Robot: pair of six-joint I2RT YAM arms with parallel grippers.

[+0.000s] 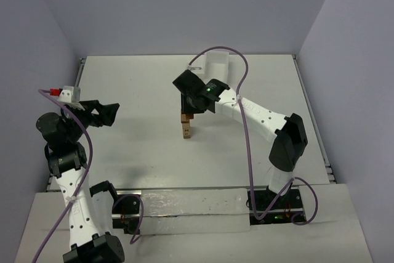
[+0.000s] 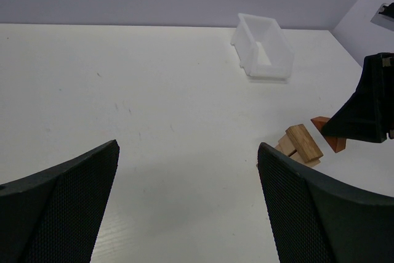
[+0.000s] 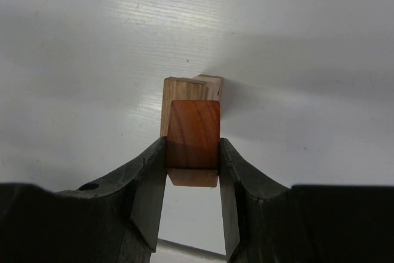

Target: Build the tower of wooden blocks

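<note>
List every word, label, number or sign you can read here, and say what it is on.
None readable in any view.
The wood blocks, white tray and table show no print.
The red and white part on the left arm is too small to tell.

Bare surface (image 2: 154, 90) lies open ahead of the wide-spread left tool (image 2: 188, 151). Ahead to its right, the wood block tower (image 2: 300, 145) and the right tool (image 3: 192, 152), clamping a reddish block (image 3: 194, 130) over it, bar passage. A white tray (image 2: 263, 47) stands farther ahead.
</note>
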